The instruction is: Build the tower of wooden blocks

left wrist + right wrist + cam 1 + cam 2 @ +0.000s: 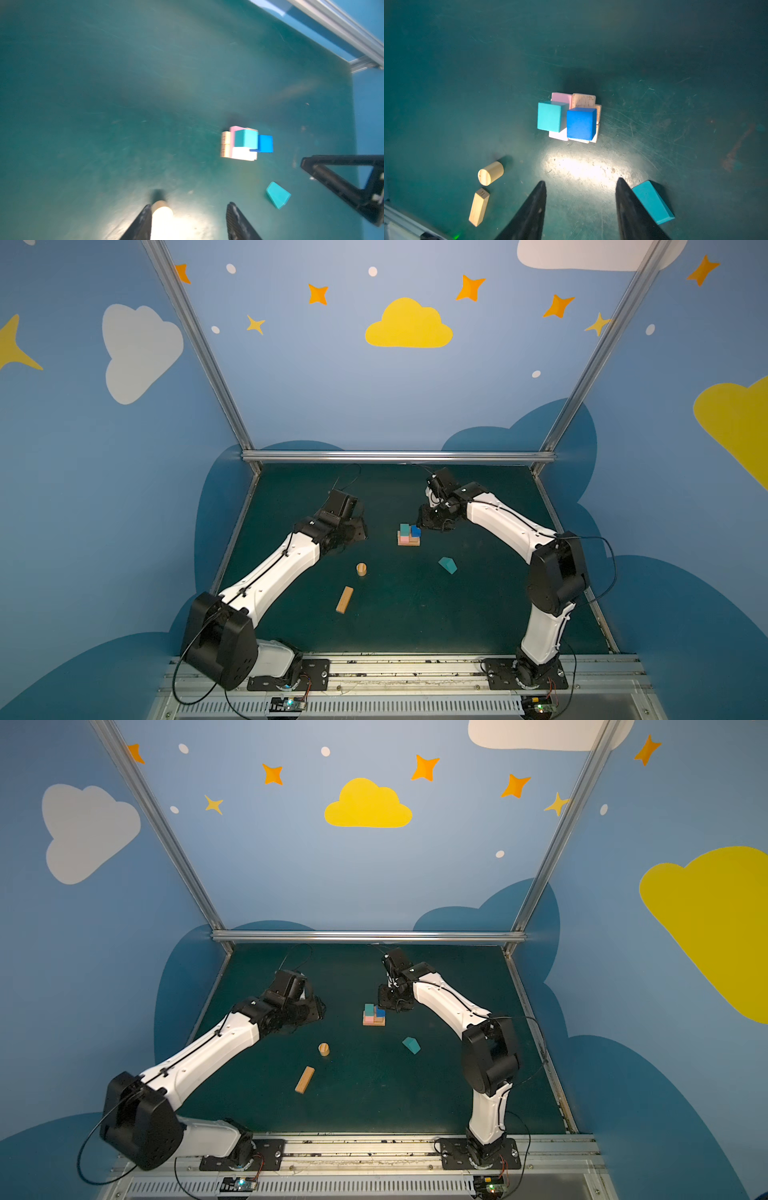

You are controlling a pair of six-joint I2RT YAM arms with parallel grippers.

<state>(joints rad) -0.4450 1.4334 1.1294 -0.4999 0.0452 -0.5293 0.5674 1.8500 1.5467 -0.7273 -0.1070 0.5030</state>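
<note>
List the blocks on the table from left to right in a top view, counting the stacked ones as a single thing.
tan bar → tan cylinder → wood block tower → teal house-shaped piece

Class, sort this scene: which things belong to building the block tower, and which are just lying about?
Job: teal cube, blue cube, pink bar, stacked tan bars, cylinder, loose tan bar, house piece.
Just there: table, metal frame, painted walls.
</note>
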